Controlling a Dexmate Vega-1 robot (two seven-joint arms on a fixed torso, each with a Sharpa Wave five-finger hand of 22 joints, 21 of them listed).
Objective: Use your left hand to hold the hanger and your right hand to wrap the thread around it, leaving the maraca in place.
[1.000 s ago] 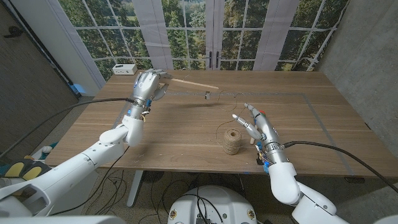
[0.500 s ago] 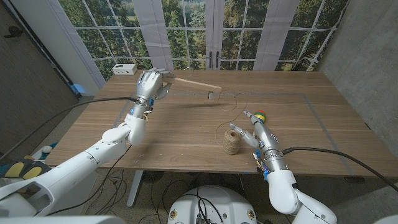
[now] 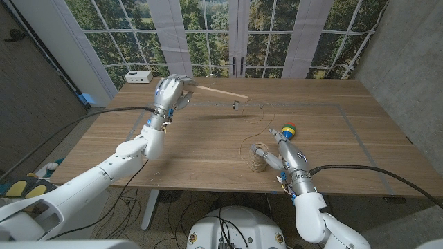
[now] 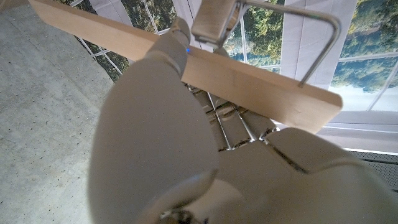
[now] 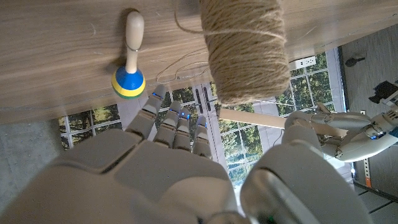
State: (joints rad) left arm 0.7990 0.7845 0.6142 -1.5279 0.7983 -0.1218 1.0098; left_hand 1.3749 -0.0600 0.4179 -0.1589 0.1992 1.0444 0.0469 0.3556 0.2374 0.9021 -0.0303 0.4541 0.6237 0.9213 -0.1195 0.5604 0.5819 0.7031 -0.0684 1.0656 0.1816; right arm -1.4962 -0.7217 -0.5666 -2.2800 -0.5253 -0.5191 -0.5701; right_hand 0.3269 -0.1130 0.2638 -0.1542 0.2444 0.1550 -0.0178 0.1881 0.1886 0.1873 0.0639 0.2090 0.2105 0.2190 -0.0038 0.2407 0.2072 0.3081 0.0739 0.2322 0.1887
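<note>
Wooden and pale, the hanger [image 3: 220,92] is up off the table at about 11 o'clock from the table's centre, held level in the air by the left hand [image 3: 171,92], whose fingers are wrapped around one end of the bar. Its free end with the metal clip [image 3: 236,105] juts toward the middle, which I take to be deliberate: that bare stretch is where thread can go round. The left wrist view shows the bar [image 4: 186,62] crossing just past the knuckles and the wire hook [image 4: 311,37] sticking out beyond.

From the clip a thin strand of thread [image 3: 261,121] trails down toward the twine spool [image 3: 259,158], which stands upright near the front edge at roughly 5 o'clock. The right hand [image 3: 282,153] is just beside the spool on its 3 o'clock side, fingers apart and reaching alongside it; I can't tell whether it has the strand or is holding nothing. My guess is it needs to catch the loose thread before any winding can go on.

Just past that hand's fingertips lies the maraca [image 3: 288,130], on its side, apart from the spool and clear of the thread's path, so it should stay undisturbed.
</note>
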